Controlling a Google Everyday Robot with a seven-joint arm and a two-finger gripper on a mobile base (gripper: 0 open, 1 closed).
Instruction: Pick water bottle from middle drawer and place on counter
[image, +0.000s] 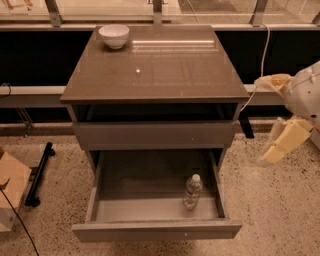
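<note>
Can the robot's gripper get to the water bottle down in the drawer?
Probably yes. The middle drawer is pulled out, and the water bottle sits uncovered near its front right corner. The gripper hangs off to the drawer's right, with only the drawer's side wall between them.

At the scene's right edge, the gripper (281, 116) is being seen as pale cream-yellow, blocky pieces being carried on a rounded white housing (306, 93).

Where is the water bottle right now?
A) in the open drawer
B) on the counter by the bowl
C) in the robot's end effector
A: the water bottle sits in the open middle drawer, near its right wall; the end effector hangs well to the drawer's right.
</note>
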